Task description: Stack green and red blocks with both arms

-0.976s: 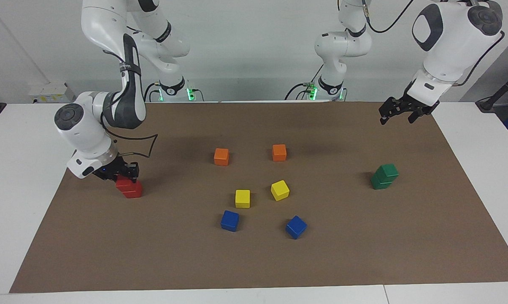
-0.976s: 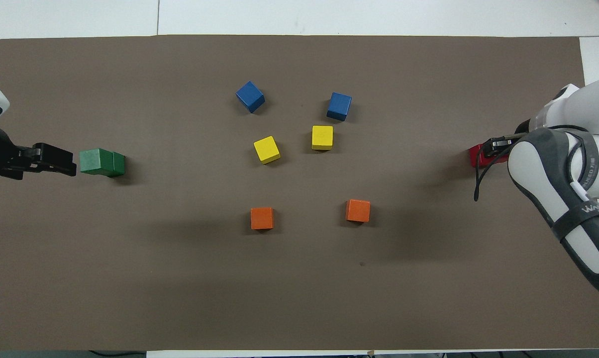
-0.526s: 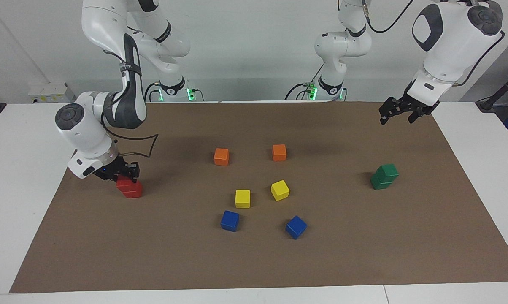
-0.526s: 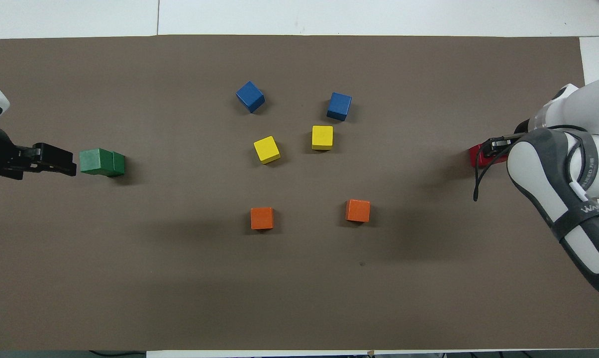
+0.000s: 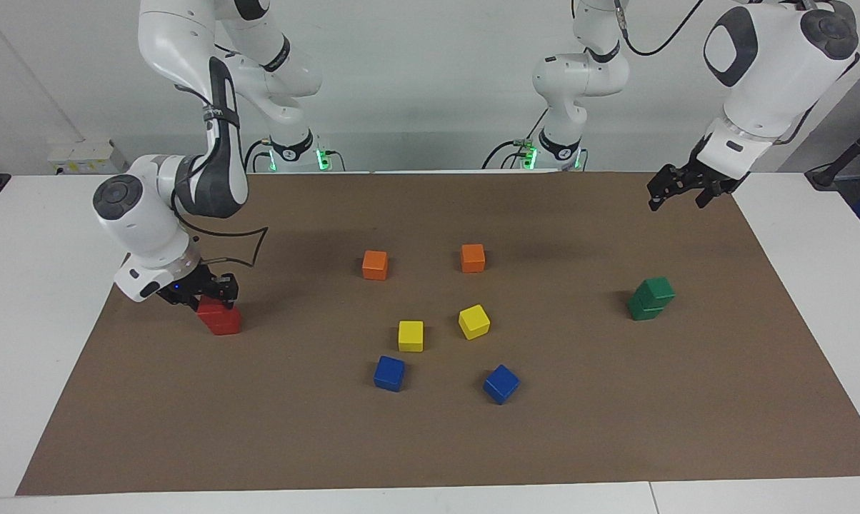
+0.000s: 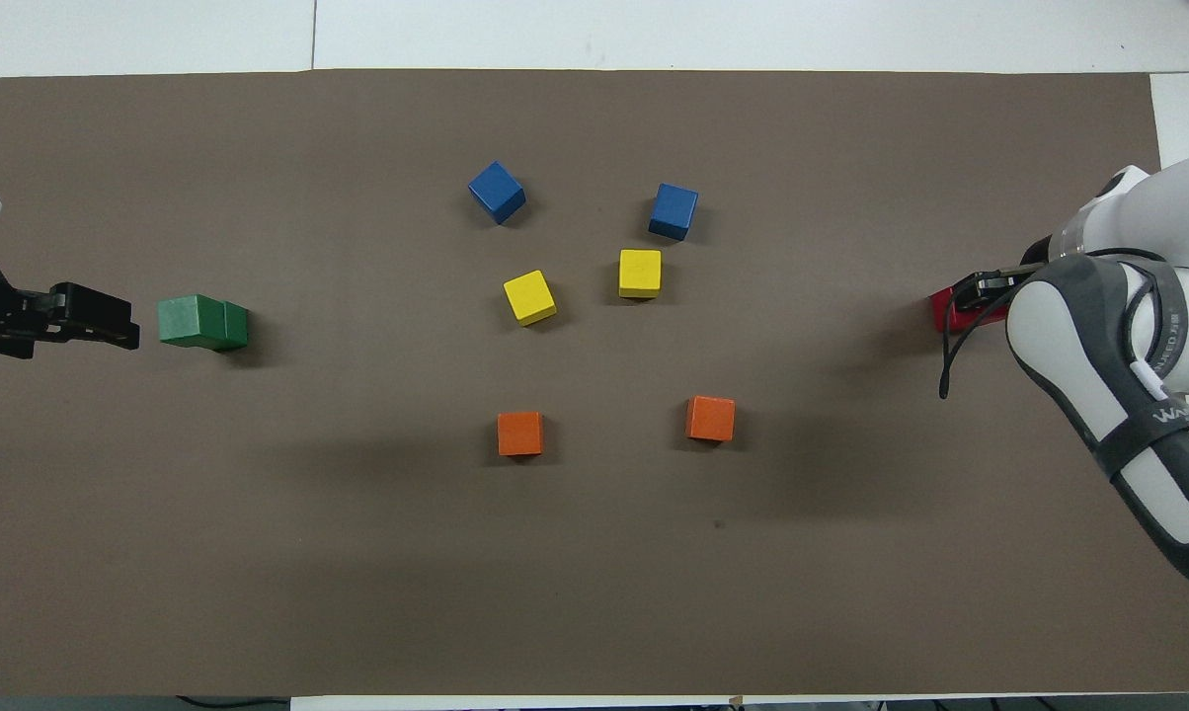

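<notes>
Two red blocks stand stacked near the right arm's end of the brown mat: the lower red block (image 5: 224, 323) shows fully, while the upper red block (image 5: 207, 309) is partly covered. My right gripper (image 5: 212, 298) sits down around the upper one. From overhead only a red sliver of the red stack (image 6: 942, 308) shows beside the right gripper (image 6: 980, 291). Two green blocks form a green stack (image 5: 650, 298) (image 6: 202, 323) toward the left arm's end. My left gripper (image 5: 676, 200) (image 6: 111, 328) hangs open and empty, high over the mat's edge at that end.
In the middle of the brown mat (image 5: 430, 442) lie two orange cubes (image 5: 375, 265) (image 5: 473, 258), two yellow cubes (image 5: 411, 335) (image 5: 474, 321) and two blue cubes (image 5: 389, 373) (image 5: 501, 384). White table (image 5: 30, 300) surrounds the mat.
My left gripper has drifted a little toward the left arm's end of the mat, away from the green stack. The right gripper stays at the red stack.
</notes>
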You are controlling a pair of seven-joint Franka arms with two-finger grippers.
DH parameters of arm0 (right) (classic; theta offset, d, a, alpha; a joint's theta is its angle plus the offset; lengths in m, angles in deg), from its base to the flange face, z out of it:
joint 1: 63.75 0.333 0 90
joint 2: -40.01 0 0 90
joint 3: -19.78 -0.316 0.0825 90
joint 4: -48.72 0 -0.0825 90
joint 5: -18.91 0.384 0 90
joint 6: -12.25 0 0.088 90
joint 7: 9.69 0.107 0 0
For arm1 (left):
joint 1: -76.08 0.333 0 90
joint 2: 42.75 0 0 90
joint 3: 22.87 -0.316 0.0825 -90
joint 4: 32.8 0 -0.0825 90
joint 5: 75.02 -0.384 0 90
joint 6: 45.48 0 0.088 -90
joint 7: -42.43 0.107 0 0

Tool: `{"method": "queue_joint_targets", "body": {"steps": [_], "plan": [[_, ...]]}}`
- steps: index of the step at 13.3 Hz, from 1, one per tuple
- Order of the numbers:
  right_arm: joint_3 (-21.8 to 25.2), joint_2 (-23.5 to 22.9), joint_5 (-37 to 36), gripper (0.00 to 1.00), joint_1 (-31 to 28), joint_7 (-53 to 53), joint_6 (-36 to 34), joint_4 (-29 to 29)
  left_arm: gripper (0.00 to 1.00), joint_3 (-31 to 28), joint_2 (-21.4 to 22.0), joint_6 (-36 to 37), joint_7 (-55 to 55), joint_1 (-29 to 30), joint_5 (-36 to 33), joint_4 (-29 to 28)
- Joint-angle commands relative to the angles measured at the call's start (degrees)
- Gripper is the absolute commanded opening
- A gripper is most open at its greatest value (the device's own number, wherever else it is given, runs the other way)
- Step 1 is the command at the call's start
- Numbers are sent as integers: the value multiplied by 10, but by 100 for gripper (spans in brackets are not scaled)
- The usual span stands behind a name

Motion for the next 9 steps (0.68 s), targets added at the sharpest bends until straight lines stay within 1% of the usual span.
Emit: {"method": "queue_joint_targets", "body": {"steps": [1,4,6,8,9], "plan": [[-5,12,1,100,-5,-7,11,10,100,2,8,0,-2,0,-4,-1],[-8,5,1,100,3,24,15,-13,100,1,7,0,-2,1,-4,-1],[-8,9,1,100,26,45,6,-34,100,2,7,-5,-1,0,-12,-1],[-8,28,1,100,36,49,0,-37,100,3,7,-21,-2,0,-12,-1],[-8,44,1,100,37,46,-17,-38,100,3,7,-33,-2,1,-12,-2]]}}
